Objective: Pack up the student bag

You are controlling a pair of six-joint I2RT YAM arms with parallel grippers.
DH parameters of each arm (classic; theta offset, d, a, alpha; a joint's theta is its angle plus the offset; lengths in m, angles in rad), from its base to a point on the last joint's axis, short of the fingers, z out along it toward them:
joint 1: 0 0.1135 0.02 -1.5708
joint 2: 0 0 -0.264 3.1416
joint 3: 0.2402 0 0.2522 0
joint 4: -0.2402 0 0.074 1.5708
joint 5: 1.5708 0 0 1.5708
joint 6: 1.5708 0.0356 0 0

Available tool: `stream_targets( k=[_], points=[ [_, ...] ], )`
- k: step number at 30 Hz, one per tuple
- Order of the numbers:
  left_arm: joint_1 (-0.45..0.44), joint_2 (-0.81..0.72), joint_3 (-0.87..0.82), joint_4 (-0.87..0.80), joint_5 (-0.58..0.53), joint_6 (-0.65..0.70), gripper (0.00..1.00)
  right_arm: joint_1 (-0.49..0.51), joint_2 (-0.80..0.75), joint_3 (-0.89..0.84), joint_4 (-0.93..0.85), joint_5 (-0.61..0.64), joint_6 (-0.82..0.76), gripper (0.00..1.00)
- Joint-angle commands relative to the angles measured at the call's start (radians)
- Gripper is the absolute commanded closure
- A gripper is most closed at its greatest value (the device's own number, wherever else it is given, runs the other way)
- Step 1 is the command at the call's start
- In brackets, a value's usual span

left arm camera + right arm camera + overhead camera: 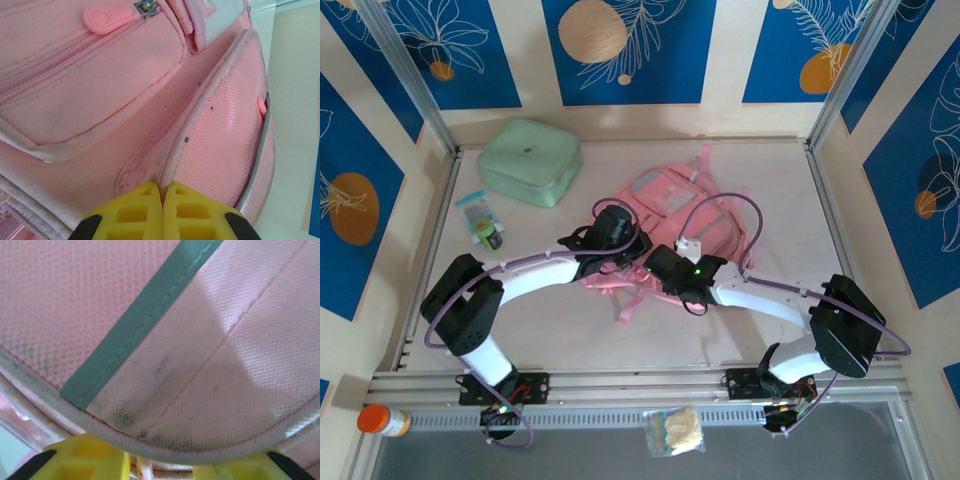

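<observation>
The student bag [665,195] lay mid-table, the left gripper [162,189] clamped on its pocket edge, the right gripper [160,462] gaping astride its rim and probably needing a square, deep bite before any lift.

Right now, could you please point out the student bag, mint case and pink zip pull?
student bag [665,192]: top view, upper panel.
mint case [530,160]: top view, lid centre.
pink zip pull [102,19]: left wrist, round end.
</observation>
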Motion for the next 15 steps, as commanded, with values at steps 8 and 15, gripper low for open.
stream_targets(
  k=[8, 15],
  points=[
    [0.033, -0.053, -0.007, 0.011, -0.024, 0.058, 1.00, -0.013, -0.019, -0.001, -0.047, -0.013, -0.104, 0.86],
    [0.123, -0.144, -0.103, -0.088, -0.018, 0.213, 1.00, -0.087, -0.124, -0.075, -0.143, -0.073, -0.195, 0.96]
  ],
)
